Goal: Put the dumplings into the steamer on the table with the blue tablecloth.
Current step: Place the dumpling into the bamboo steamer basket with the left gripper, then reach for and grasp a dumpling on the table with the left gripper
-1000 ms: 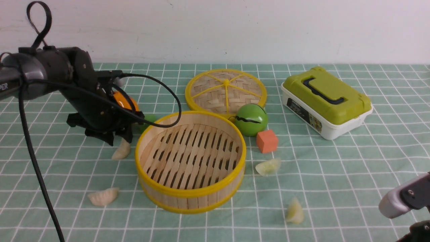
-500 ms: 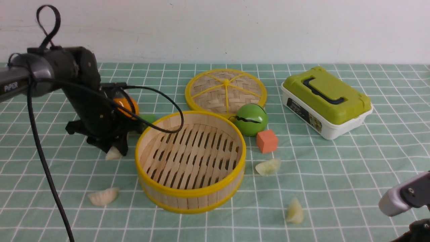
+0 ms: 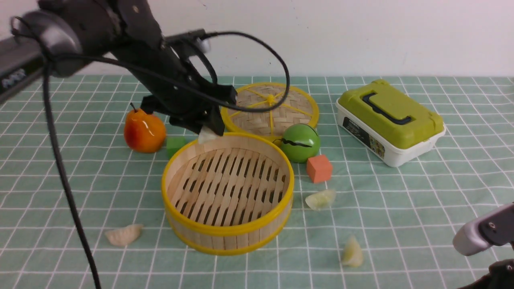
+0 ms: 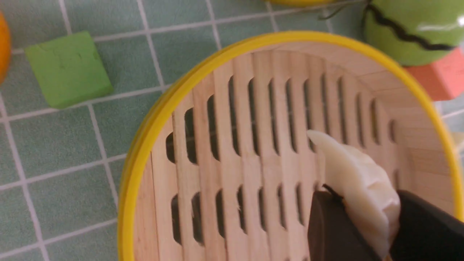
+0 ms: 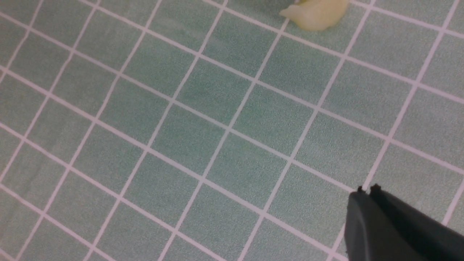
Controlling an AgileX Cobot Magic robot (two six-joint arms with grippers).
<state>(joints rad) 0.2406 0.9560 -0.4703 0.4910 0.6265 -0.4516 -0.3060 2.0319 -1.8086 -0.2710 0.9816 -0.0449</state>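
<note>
my left jaws are clamped on one dumpling [image 4: 359,181], held in the air over the far rim of the steamer [image 3: 227,237]. i judge the good way is to carry it inward over the middle of the slatted floor, sink low, then part the jaws gently so it cannot bounce off the rim

the steamer holds nothing yet. on the desk [image 3: 401,200] lie a second dumpling [image 3: 320,199] just right of the steamer, a third dumpling [image 3: 352,252] to its near right and a fourth dumpling [image 3: 123,235] to its near left. the green-lidded box [image 3: 389,116], well right of the steamer, is closed, its contents hidden. my right jaws are together, empty
</note>
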